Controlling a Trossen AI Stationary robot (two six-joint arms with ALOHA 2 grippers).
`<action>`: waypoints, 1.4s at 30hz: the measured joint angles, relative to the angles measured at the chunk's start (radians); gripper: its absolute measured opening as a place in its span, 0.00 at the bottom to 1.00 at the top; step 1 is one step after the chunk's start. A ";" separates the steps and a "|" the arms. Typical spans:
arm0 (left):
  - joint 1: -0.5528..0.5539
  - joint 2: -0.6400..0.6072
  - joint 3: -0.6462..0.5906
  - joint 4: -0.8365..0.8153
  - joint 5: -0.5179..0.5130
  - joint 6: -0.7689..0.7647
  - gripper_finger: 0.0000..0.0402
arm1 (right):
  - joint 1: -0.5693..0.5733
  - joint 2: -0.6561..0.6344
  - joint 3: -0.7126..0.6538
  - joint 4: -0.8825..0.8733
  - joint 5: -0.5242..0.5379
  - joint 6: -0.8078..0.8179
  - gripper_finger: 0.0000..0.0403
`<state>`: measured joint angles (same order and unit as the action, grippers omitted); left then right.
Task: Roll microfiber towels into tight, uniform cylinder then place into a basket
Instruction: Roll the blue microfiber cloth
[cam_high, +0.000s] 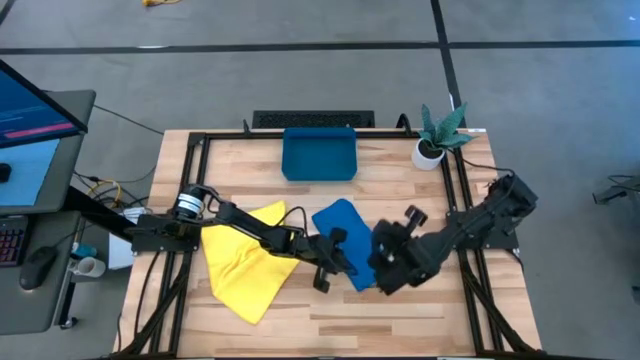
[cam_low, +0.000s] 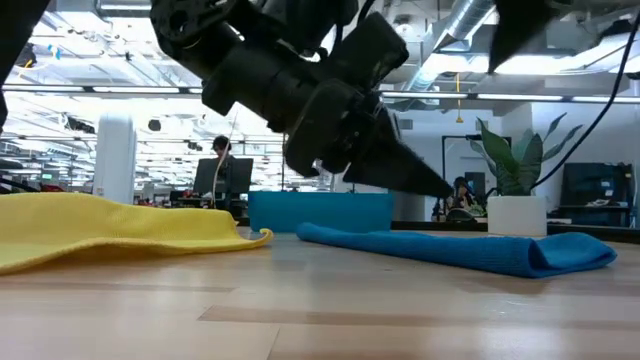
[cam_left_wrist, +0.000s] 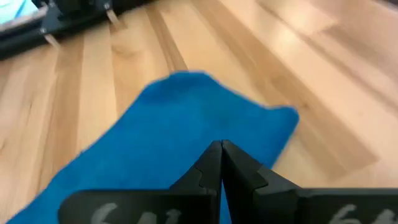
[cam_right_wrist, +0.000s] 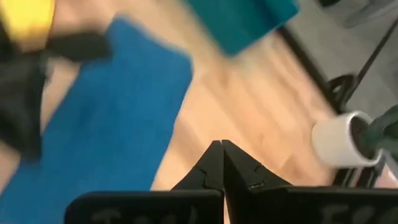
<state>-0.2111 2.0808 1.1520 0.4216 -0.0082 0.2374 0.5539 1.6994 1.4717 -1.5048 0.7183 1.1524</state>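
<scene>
The blue towel (cam_high: 340, 222) lies flat on the table, folded into a long strip; it also shows in the low view (cam_low: 450, 250). The yellow towel (cam_high: 245, 265) lies spread and rumpled to its left. The dark teal tray (cam_high: 320, 155) stands at the far edge. My left gripper (cam_high: 345, 265) is shut and hangs just above the blue towel's near part (cam_left_wrist: 174, 124), its tips clear of it in the low view (cam_low: 440, 188). My right gripper (cam_high: 383, 262) is shut, above the wood (cam_right_wrist: 249, 106) beside the blue towel's right edge (cam_right_wrist: 118, 112).
A small white pot with a green plant (cam_high: 428, 152) stands at the far right corner. A black frame (cam_high: 460, 200) runs along the table's edges. A monitor and a desk (cam_high: 30, 130) stand off the table's left side. People show in the room behind (cam_low: 222, 160).
</scene>
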 joint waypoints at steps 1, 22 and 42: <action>0.000 0.000 0.000 0.001 0.000 -0.004 0.00 | -0.010 -0.012 0.004 0.000 0.030 0.003 0.04; -0.003 0.054 0.020 -0.179 -0.059 0.166 0.00 | -0.017 -0.044 -0.035 0.106 0.233 0.105 0.05; -0.190 -0.247 0.053 -0.832 -0.072 0.212 0.00 | -0.024 -0.044 -0.035 0.132 0.232 0.062 0.05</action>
<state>-0.4010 1.8336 1.2045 -0.4103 -0.0798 0.4490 0.5297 1.6558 1.4368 -1.3732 0.9504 1.2146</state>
